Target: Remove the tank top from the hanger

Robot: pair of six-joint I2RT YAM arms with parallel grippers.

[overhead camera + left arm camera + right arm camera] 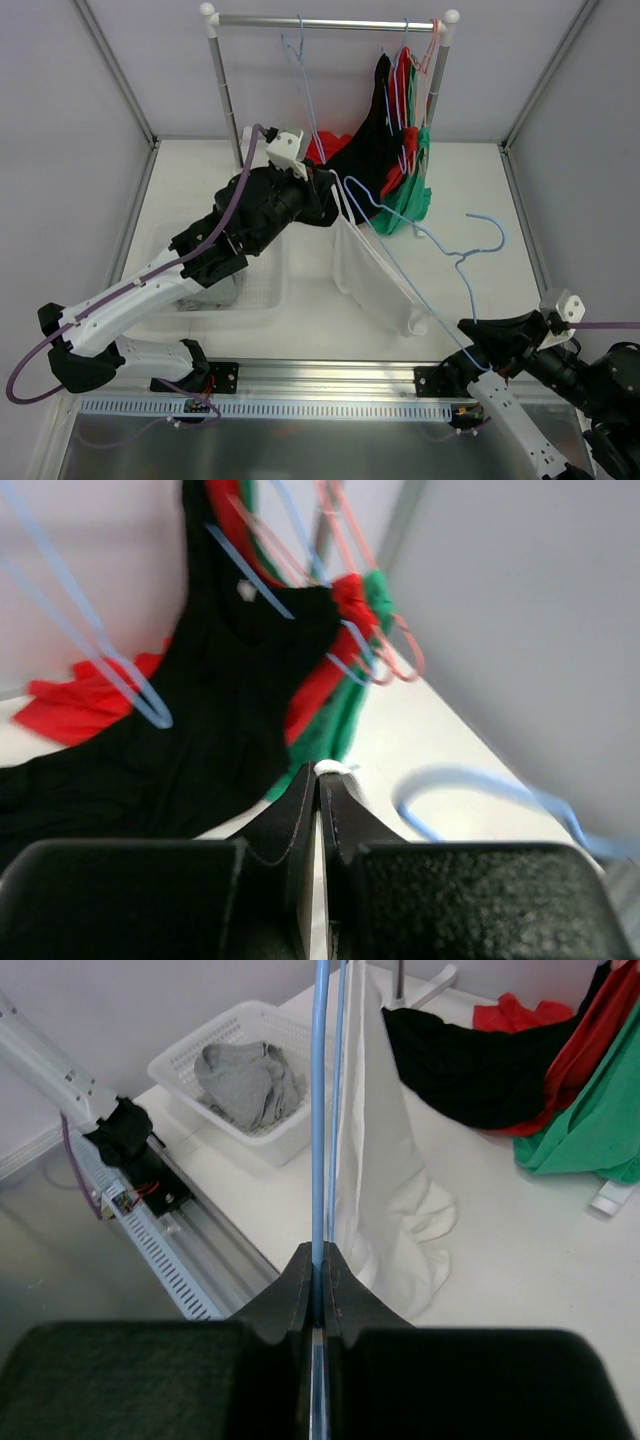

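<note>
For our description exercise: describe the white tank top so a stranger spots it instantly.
Find the metal clothes rail at the back. In front of it, the white fabric tank top hangs on a pale blue wire hanger; it's the only white garment.

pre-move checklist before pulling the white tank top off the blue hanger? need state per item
1. Right end effector clamped on blue hanger: ok, the wire sits between shut fingers.
2. Left end effector gripping white tank top: ok, shut with white fabric at the tips.
3. Tank top free of the hanger: not ok, it hangs from the wire with its lower end on the table.
4. Black top out of the left grip: ok, only white fabric is between the fingertips.
5. Basket has room: ok, only a grey garment inside.
</note>
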